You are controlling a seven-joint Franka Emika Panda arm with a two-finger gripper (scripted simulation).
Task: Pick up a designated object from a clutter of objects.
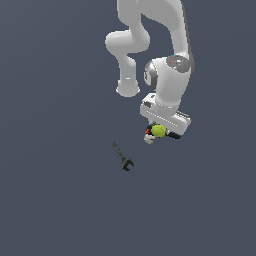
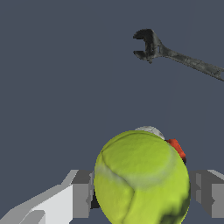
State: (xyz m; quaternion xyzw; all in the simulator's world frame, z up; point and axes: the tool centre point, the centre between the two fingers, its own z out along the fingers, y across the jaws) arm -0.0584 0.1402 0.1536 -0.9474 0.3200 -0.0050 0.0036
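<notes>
The fingers (image 2: 142, 194) grip the ball (image 2: 142, 177) from both sides; in the exterior view it sits right under the wrist. A red tool end (image 2: 175, 146) and a small white ball show just behind it. The wrench (image 2: 175, 54) lies well apart on the open grey bench (image 1: 60, 200).

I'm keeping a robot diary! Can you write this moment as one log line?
gripper: shut on tennis ball | black tool: behind ball, mostly hidden | wrench: lying apart, untouched | lift: cannot tell
</notes>
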